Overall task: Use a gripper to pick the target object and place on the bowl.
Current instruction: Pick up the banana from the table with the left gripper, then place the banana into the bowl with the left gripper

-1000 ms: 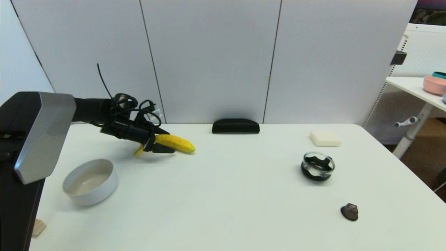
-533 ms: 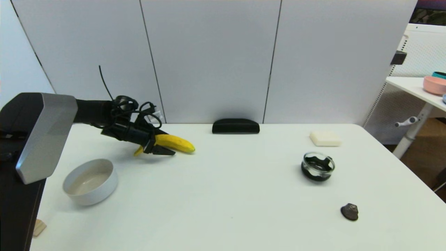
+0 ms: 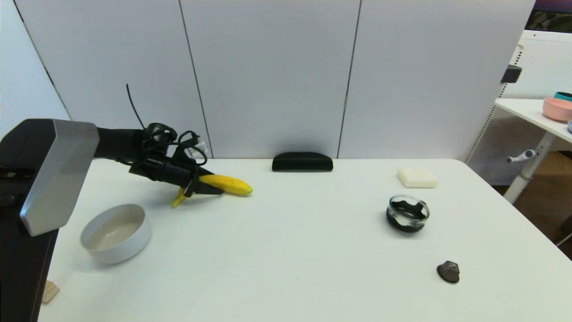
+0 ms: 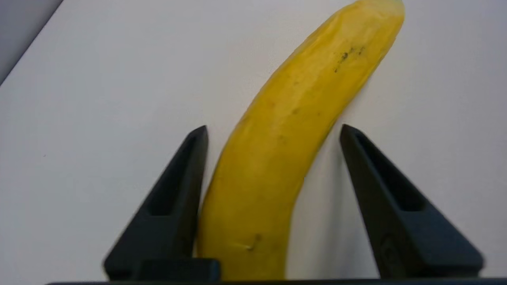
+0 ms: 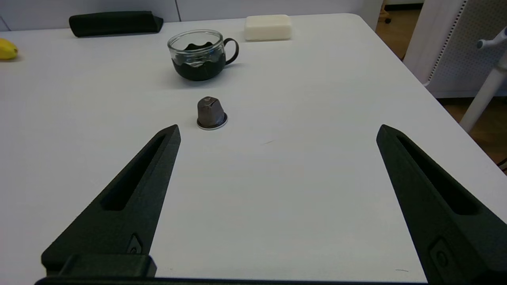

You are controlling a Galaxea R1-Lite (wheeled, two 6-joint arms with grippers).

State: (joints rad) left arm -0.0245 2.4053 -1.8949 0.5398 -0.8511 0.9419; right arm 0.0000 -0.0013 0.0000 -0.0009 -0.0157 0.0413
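Note:
The yellow banana [image 3: 230, 184] lies on the white table at the far left. My left gripper [image 3: 213, 189] is low over its middle, with the banana between the fingers. In the left wrist view the banana [image 4: 285, 130] runs between the fingers of the left gripper [image 4: 274, 127]. One finger touches it and the other stands a gap away, so the gripper is open. The white bowl [image 3: 129, 248] stands empty nearer to me, left of the gripper. My right gripper [image 5: 278, 128] is open and empty over the table's right side, out of the head view.
A black case [image 3: 302, 162] lies at the back middle and a white block [image 3: 417, 177] at the back right. A glass cup with a dark inside [image 3: 407, 213] and a dark capsule [image 3: 448, 271] are on the right. A wooden cube [image 3: 48, 291] is at the near left edge.
My left gripper's fingers have narrowed around the banana. The banana has shifted slightly to the right, and its stem end has dipped.

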